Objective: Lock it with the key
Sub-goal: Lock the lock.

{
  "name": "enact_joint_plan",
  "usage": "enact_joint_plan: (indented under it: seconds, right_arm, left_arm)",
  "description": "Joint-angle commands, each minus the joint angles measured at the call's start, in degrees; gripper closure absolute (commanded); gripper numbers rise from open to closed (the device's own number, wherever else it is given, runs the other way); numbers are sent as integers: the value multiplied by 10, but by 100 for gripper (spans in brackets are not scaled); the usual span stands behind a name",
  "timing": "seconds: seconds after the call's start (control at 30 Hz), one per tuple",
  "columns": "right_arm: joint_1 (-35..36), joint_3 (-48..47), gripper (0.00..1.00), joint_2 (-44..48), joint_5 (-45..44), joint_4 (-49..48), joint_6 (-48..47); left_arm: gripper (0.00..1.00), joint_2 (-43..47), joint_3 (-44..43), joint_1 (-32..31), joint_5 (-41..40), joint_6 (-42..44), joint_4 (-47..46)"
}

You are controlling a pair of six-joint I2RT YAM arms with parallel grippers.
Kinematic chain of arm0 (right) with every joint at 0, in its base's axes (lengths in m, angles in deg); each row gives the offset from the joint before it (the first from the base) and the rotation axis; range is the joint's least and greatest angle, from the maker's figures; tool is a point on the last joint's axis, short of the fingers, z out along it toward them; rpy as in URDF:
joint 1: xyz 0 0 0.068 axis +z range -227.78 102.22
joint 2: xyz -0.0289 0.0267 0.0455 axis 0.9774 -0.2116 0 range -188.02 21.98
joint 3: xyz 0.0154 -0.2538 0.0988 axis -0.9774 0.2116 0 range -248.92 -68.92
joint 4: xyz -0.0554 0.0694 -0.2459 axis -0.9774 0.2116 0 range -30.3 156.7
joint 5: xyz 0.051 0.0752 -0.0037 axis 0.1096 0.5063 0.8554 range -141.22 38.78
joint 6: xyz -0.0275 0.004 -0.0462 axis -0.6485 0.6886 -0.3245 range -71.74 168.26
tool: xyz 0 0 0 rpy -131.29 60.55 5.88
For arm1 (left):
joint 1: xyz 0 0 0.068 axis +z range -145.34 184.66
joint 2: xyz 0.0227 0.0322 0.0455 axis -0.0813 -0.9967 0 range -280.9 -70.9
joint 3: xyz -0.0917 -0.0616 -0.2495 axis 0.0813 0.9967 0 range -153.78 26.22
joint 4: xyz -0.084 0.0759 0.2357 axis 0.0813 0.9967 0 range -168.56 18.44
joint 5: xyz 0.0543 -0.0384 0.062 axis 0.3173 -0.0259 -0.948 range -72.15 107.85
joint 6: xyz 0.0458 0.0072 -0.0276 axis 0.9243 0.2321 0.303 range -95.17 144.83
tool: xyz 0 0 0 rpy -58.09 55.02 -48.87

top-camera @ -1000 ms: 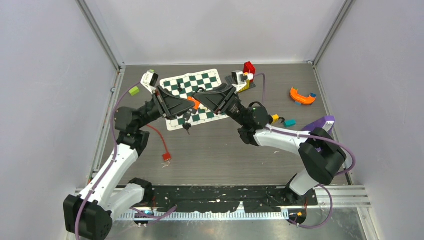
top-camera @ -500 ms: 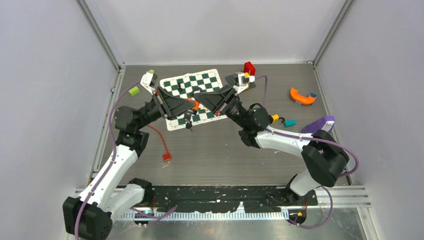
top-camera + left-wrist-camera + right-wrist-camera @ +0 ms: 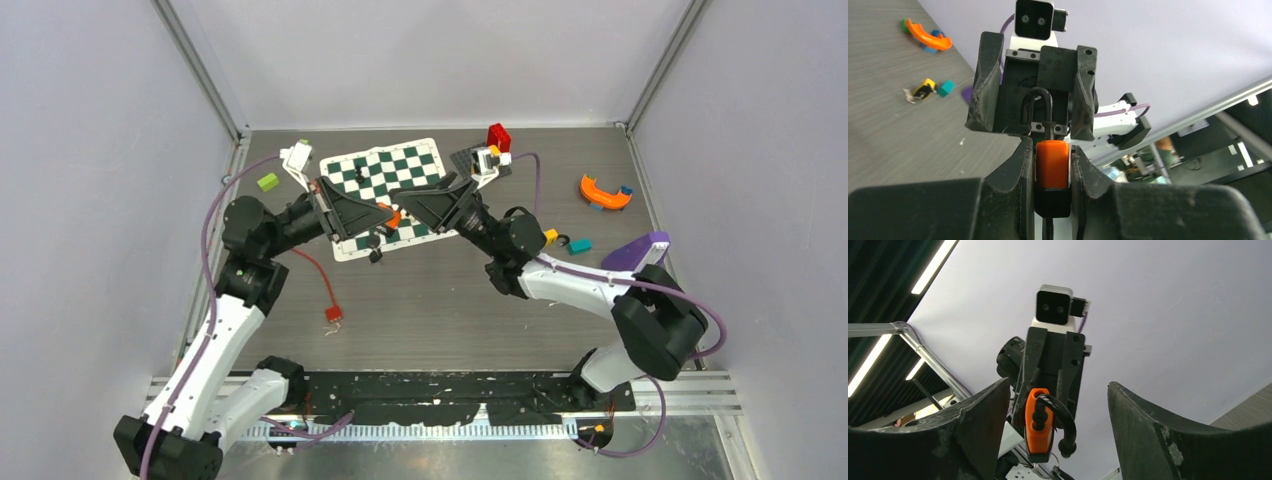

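Pinching the orange padlock (image 3: 1052, 165) toward the bench's far edge, the left gripper (image 3: 1050, 150) was faced by the spread right gripper (image 3: 1058, 385); pressing the shackle (image 3: 1064, 417) shut was judged next.

Padlock (image 3: 1052, 165) keyhole hidden inside left hand (image 3: 1050, 146)

The gray table (image 3: 450, 300) holds a checkered mat (image 3: 385, 165) under the left gripper (image 3: 383, 216) (a red cable (image 3: 333, 314) lies in front of it).
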Motion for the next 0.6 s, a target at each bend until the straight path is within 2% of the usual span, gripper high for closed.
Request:
enact_joint_plan:
  seconds: [0.0,0.13,0.2,0.23,0.27,0.3,0.37,0.57]
  right_arm:
    - [-30,9,22,67,39,12,5]
    - [-60,-1,23,110,126,109,-12]
    - [-66,-30,23,126,180,196,-46]
    - [-67,-49,23,137,200,271,-78]
    - [-67,-68,23,143,201,316,-96]
    - [-67,-77,23,158,186,418,-137]
    - [-67,-98,23,181,138,551,-191]
    - [-61,-154,34,201,74,776,-220]
  left_arm:
    - [100,21,-81,-1,31,178,159]
    - [100,12,-110,1,57,250,245]
    - [100,10,-112,1,62,266,261]
    - [100,10,-113,1,64,272,266]
    - [100,10,-114,1,65,281,270]
    - [100,11,-117,0,66,290,277]
    - [100,15,-126,1,61,325,304]
    - [100,26,-159,0,9,449,388]
